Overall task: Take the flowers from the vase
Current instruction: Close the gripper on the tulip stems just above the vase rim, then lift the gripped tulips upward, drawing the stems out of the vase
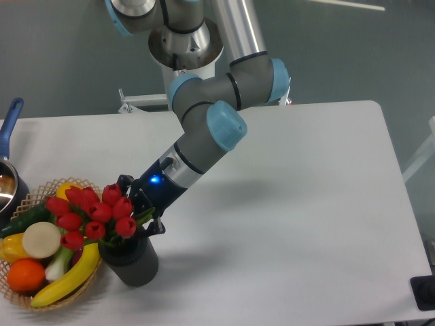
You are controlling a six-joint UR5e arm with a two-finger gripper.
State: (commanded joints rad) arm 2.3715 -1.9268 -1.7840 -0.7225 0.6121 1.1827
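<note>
The flowers (pixel 95 212), a bunch of red tulip buds with green leaves, stand in the dark ribbed vase (pixel 132 265) at the table's front left and lean left over the basket. My gripper (pixel 139 214) reaches in from the upper right, just above the vase's rim, with a finger on either side of the stems. It looks shut on the bunch, though the buds hide the fingertips. A blue light glows on the wrist.
A wicker basket (pixel 41 302) holding a banana, an orange, a cucumber and other produce touches the vase's left side. A pot with a blue handle (pixel 9 122) sits at the far left edge. The arm's base stands behind the table's back edge.
</note>
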